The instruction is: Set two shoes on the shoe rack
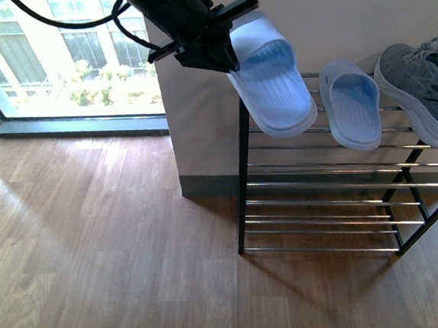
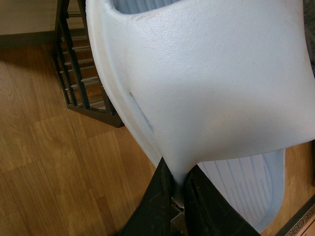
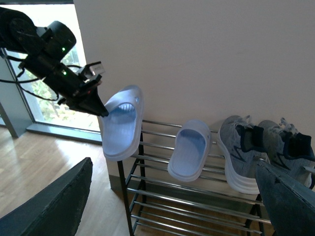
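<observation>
My left gripper (image 1: 221, 60) is shut on the strap edge of a pale blue slide (image 1: 273, 79), which hangs in the air over the left end of the shoe rack (image 1: 320, 178). In the left wrist view the black fingers (image 2: 157, 201) pinch the slide's strap (image 2: 206, 83). A second pale blue slide (image 1: 352, 102) lies on the top tier. Beside it on the right sits a grey knit sneaker (image 1: 427, 88); the right wrist view shows both sneakers (image 3: 241, 152) side by side. My right gripper (image 3: 172, 206) is open, well back from the rack, nothing between its fingers.
The rack stands against a pale wall (image 1: 359, 13) with a box-shaped column (image 1: 200, 127) at its left. Wooden floor (image 1: 96, 251) stretches to the left and front. A large window (image 1: 64, 55) lies at the far left.
</observation>
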Available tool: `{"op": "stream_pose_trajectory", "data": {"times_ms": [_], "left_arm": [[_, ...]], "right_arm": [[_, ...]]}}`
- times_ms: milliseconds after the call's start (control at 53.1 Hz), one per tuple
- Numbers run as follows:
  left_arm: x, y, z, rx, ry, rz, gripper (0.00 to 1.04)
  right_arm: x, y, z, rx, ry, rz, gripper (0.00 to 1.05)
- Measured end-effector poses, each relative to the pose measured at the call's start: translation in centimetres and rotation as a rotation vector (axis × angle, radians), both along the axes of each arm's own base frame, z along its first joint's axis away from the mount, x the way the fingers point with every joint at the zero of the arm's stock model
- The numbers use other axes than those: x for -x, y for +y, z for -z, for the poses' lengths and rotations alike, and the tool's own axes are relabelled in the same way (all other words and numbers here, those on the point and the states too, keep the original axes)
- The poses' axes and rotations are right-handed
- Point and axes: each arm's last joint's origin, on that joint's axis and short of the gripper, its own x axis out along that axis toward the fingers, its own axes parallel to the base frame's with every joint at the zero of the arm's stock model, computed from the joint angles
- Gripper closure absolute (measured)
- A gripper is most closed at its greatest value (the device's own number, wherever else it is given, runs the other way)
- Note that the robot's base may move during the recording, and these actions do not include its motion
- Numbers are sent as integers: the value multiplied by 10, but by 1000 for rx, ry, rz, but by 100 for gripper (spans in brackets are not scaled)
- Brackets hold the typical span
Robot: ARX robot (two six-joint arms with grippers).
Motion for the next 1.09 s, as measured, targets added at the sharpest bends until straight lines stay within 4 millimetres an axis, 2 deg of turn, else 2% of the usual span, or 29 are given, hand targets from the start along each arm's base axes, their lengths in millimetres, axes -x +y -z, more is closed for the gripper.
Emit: {"op": "stream_pose_trajectory", "data": {"times_ms": [132, 471, 659, 923, 1092], "left_arm": [[-3, -3, 18, -17, 16, 29, 102], [-1, -19, 12, -27, -85, 127, 102], [2, -25, 31, -71, -97, 186, 102], [-1, -27, 41, -129, -169, 193, 102], [-5, -40, 48, -147, -273, 181, 102]], "right_arm": [[0, 0, 0, 0, 0, 0, 9], [0, 0, 0, 0, 0, 0, 9], [0, 0, 0, 0, 0, 0, 9], [0, 0, 0, 0, 0, 0, 9], [0, 0, 0, 0, 0, 0, 9]]}}
